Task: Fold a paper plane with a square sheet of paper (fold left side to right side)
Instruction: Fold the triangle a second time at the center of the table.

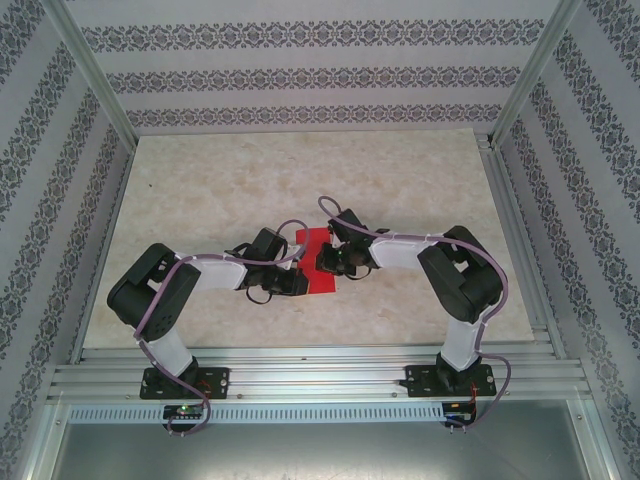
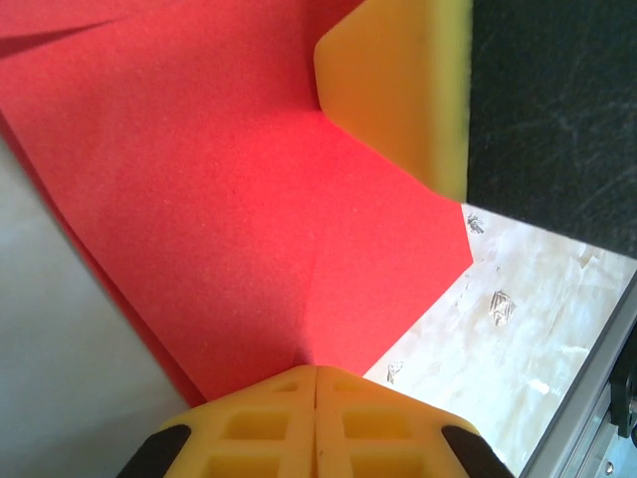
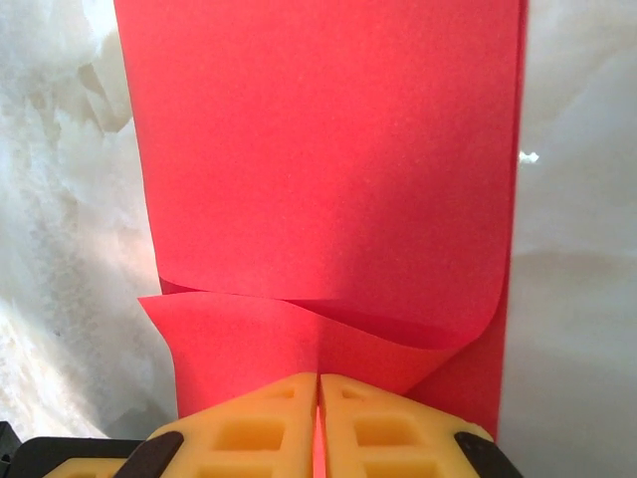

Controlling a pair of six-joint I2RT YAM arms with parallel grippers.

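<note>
The red sheet of paper lies at the middle of the marbled table, between my two grippers. My left gripper comes in from the left; in its wrist view the yellow fingertips are shut at the paper's near edge, and a crease runs up from them. My right gripper is shut on the paper's edge, with red showing in the slit between the fingers. Just beyond them a flap of the paper curls over the lower layer. One right finger rests on the sheet.
Aluminium frame rails run along the table's near edge, by both arm bases, and one rail sits some way from the paper. Patterned walls enclose the left, right and back. Bare tabletop lies beyond the paper.
</note>
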